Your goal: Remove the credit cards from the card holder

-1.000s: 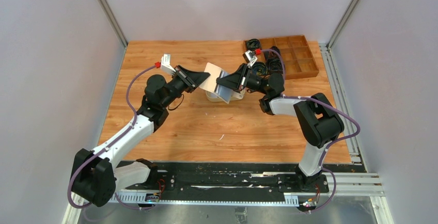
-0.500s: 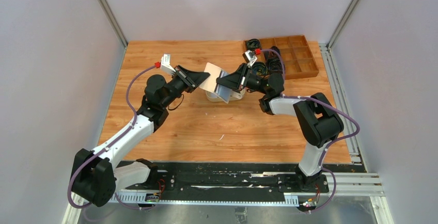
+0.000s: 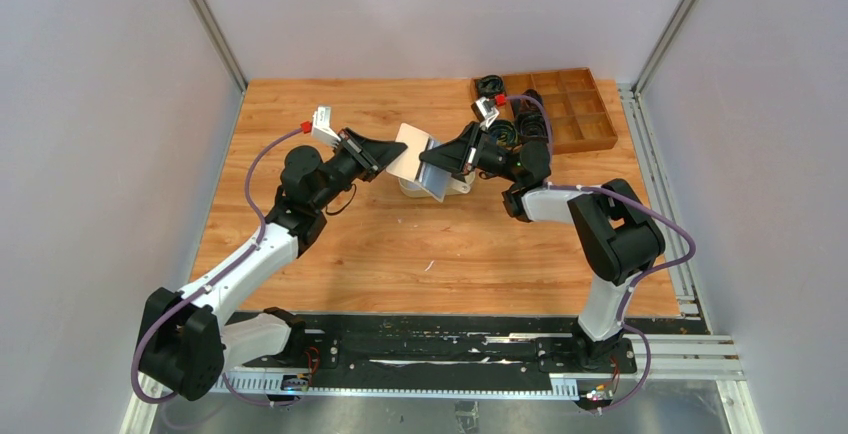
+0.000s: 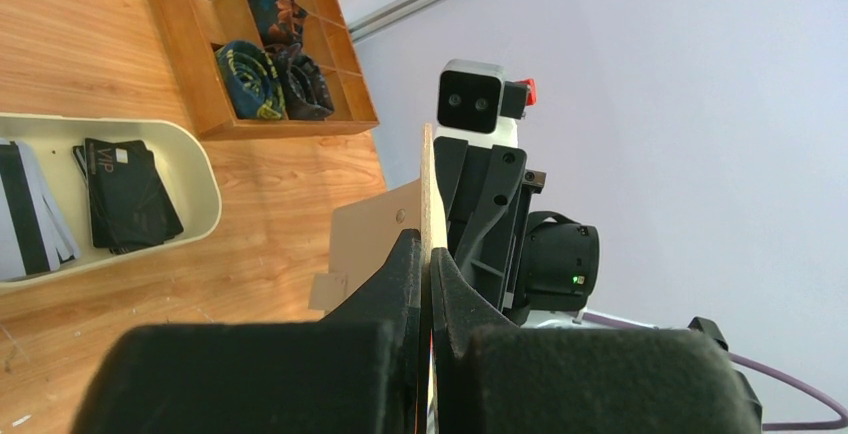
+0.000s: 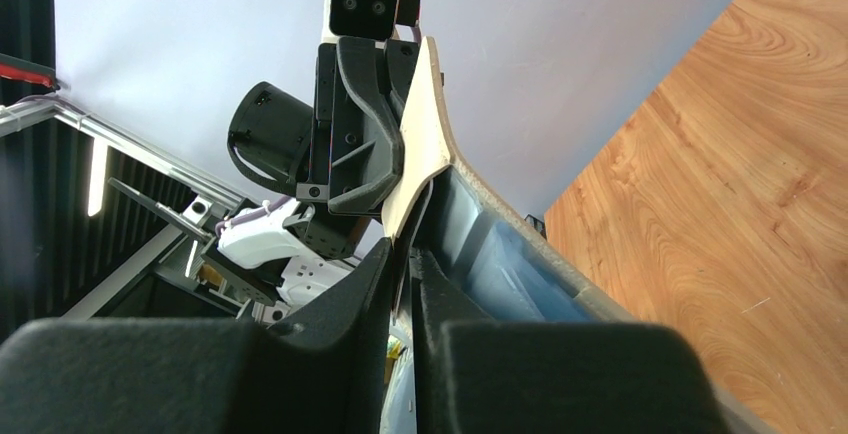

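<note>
The cream-beige card holder (image 3: 411, 148) hangs open in the air between both grippers, above the oval tray (image 3: 461, 186). My left gripper (image 3: 392, 161) is shut on its beige outer flap (image 4: 368, 236), seen edge-on between the pads (image 4: 428, 254). My right gripper (image 3: 432, 162) is shut on the other half at the fold (image 5: 409, 254), one finger against the pale blue-grey inside (image 5: 505, 254). Whether a card edge also lies in that grip I cannot tell. Black credit cards (image 4: 130, 199) and a white striped one (image 4: 30, 222) lie in the tray (image 4: 203, 176).
A brown wooden compartment box (image 3: 585, 122) stands at the back right, with dark bundled items in some cells (image 4: 262, 72). Bare wooden table (image 3: 440, 254) lies in front of the tray. Grey walls close in both sides.
</note>
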